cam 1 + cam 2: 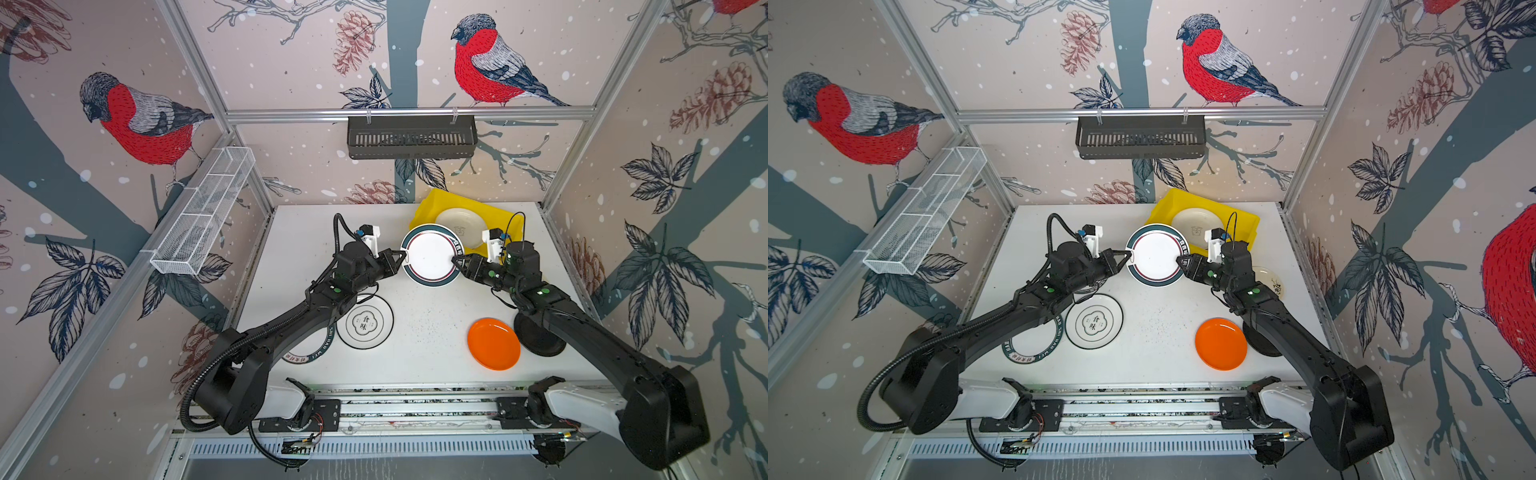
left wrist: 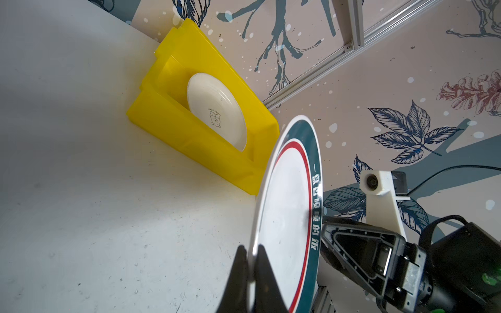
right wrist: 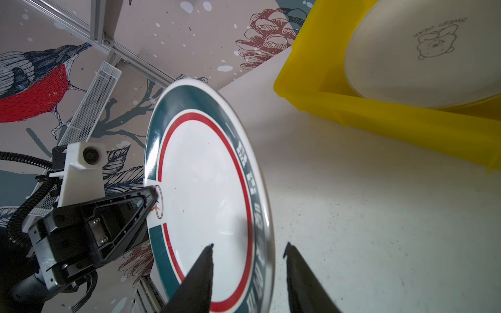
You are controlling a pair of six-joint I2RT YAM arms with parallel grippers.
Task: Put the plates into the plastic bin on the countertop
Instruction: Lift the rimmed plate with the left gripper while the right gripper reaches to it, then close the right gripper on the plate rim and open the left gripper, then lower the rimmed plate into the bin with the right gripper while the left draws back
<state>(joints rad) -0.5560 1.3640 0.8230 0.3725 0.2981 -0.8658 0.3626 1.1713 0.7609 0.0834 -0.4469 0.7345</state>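
Left tool [image 1: 402,258] is clamping the teal-rimmed plate [image 1: 430,255] above the table [image 1: 415,332], just beside the yellow bin [image 1: 428,204], while right tool [image 3: 248,245], its jaws apart, is straddling the opposite rim and should be closing squarely before any release.

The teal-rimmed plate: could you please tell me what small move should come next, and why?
Probably close the right gripper on the plate: its jaws straddle the rim with a visible gap, while the left gripper is clamped on the opposite edge, and the bin lies nearer the right arm.
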